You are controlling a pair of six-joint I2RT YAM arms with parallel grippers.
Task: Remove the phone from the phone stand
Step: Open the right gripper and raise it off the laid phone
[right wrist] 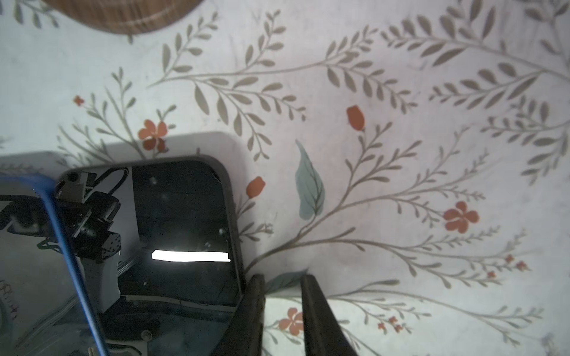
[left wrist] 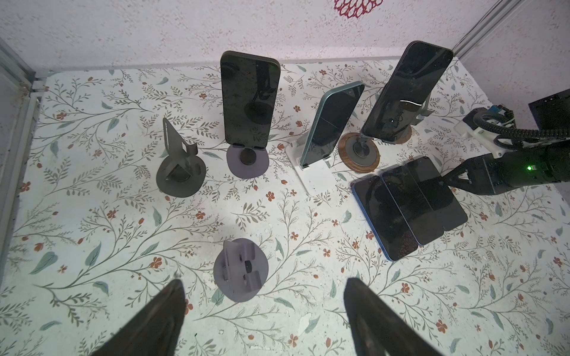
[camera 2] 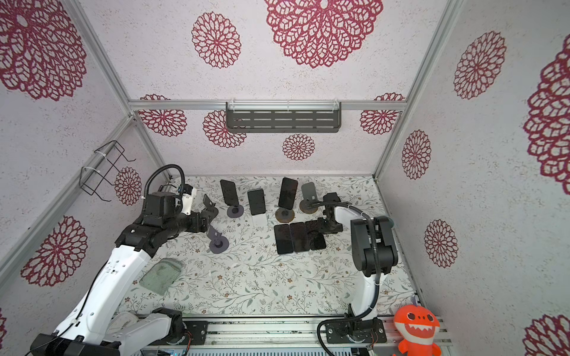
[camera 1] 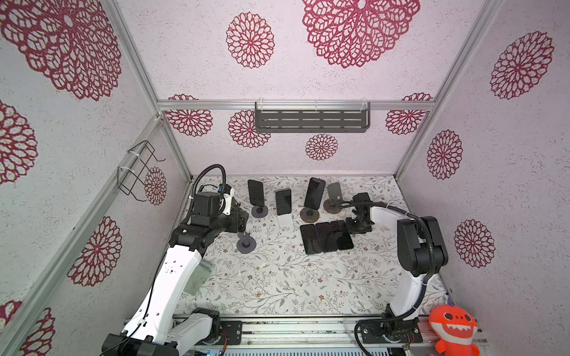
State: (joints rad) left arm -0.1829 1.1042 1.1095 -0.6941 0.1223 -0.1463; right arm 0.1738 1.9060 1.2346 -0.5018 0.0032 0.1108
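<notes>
Floral-patterned desk (camera 1: 277,283) floors a walled booth. Nearest, the left claw (left wrist: 263,281) hangs with its fingers wide apart above an empty grey round stand (left wrist: 240,271). Beyond, three dark flat phones (left wrist: 410,203) lie side by side; the right claw (right wrist: 282,277) sits at the end one's edge, fingers narrowly apart with nothing between them. Farther back, a tall black phone (left wrist: 249,98) leans on a grey disc stand (left wrist: 248,166), a teal-edged phone (left wrist: 331,123) on a white stand (left wrist: 313,177), and a glossy black phone (left wrist: 404,92) on a wood-rimmed round stand (left wrist: 359,154).
</notes>
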